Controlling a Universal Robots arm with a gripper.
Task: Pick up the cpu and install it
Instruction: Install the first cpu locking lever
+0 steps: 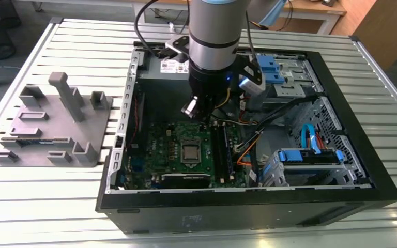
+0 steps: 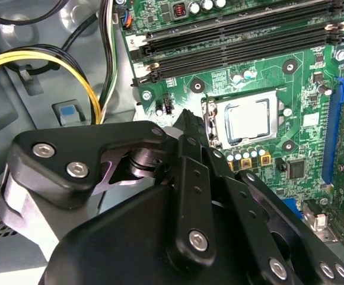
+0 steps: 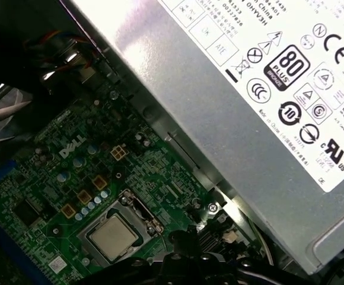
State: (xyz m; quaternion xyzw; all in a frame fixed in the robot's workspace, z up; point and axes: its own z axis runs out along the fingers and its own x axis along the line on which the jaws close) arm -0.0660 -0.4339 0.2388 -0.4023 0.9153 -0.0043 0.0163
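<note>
The cpu [image 1: 190, 151] lies flat in its socket on the green motherboard [image 1: 161, 150], inside the open computer case. Its pale metal top is plain in both wrist views [image 2: 250, 120] [image 3: 114, 236], with the shiny socket frame [image 2: 215, 124] around it. My gripper [image 1: 200, 118] hangs above the board, a little behind the socket in the exterior view. Its black fingers [image 2: 187, 119] meet at the tip with nothing between them. The gripper does not touch the cpu.
A grey plastic block with upright posts [image 1: 54, 124] sits at the exterior view's left on the slatted table. The silver power supply [image 3: 249, 89] stands close beside the arm. Memory slots [image 2: 237, 41], yellow and black cables [image 2: 71, 65] and blue drive brackets [image 1: 309, 155] crowd the case.
</note>
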